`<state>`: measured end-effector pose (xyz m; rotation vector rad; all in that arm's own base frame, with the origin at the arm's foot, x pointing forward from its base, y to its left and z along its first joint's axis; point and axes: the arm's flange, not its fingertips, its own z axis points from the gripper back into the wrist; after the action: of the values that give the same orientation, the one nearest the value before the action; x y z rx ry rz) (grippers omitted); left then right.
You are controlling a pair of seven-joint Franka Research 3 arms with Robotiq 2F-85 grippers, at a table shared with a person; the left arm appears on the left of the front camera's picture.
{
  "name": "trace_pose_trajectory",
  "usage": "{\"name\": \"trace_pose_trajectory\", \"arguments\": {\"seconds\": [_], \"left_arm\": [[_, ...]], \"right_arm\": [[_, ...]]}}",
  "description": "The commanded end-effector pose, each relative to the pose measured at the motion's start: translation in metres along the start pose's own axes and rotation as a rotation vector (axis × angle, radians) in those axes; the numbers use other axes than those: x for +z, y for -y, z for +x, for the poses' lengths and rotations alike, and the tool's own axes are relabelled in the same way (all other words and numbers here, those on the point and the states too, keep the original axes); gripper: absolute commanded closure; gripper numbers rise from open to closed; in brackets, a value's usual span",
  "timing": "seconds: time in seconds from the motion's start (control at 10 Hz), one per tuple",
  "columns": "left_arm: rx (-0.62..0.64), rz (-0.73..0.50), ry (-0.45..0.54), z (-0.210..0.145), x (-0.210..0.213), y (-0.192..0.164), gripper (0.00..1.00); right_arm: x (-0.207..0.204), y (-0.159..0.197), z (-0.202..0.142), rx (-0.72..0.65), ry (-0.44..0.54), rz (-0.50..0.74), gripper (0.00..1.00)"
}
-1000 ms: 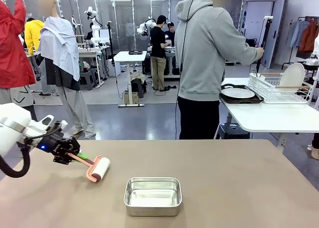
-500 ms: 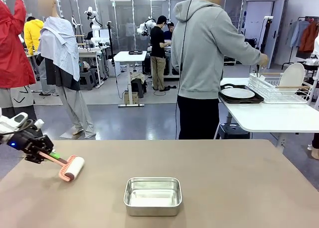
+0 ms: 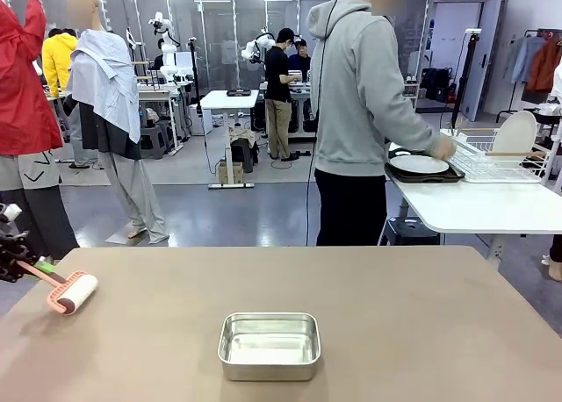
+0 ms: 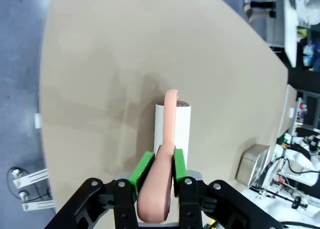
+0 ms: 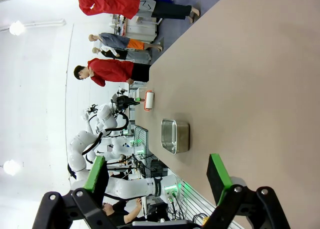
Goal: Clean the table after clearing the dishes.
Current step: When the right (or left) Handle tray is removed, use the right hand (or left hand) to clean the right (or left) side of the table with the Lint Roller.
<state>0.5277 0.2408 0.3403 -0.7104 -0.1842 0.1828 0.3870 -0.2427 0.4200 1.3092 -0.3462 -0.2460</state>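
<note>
Taupe-brown table (image 3: 395,305) carries a steel pan (image 3: 269,345) near its front middle. My left gripper (image 4: 159,164) is clenched on the pink handle of a lint roller (image 3: 70,293), whose white drum rests on the table near its left edge. My right gripper (image 5: 157,179) stands released, holding nothing. Beyond the far edge, a person (image 3: 360,112) reaches toward a plate on a dark tray (image 3: 420,166) on the white side table (image 3: 483,209).
</note>
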Motion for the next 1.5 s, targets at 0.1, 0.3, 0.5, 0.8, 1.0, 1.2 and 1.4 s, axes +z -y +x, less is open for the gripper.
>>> {"name": "trace_pose_trajectory", "arguments": {"seconds": [0.1,0.3,0.5,0.8,1.0,1.2,1.4], "left_arm": [[-0.045,0.039,0.03,-0.014,0.045,0.019,0.77],[-0.086,0.038,0.044,-0.036,0.086,0.054,0.77],[-0.154,0.099,0.117,-0.067,0.133,0.089,0.77],[-0.136,0.078,0.097,-0.038,0.119,0.075,0.77],[-0.136,0.078,0.097,-0.038,0.119,0.075,0.77],[-0.136,0.078,0.097,-0.038,0.119,0.075,0.77],[-0.136,0.078,0.097,-0.038,0.119,0.075,0.77]], "right_arm": [[-0.001,-0.004,0.0,-0.001,0.011,-0.003,0.0],[-0.001,-0.004,0.0,-0.001,0.011,-0.003,0.0],[-0.001,-0.004,0.0,-0.001,0.011,-0.003,0.0],[-0.001,-0.004,0.0,-0.001,0.011,-0.003,0.0],[-0.001,-0.004,0.0,-0.001,0.011,-0.003,0.0],[-0.001,-0.004,0.0,-0.001,0.011,-0.003,0.0],[-0.001,-0.004,0.0,-0.001,0.011,-0.003,0.0]]}}
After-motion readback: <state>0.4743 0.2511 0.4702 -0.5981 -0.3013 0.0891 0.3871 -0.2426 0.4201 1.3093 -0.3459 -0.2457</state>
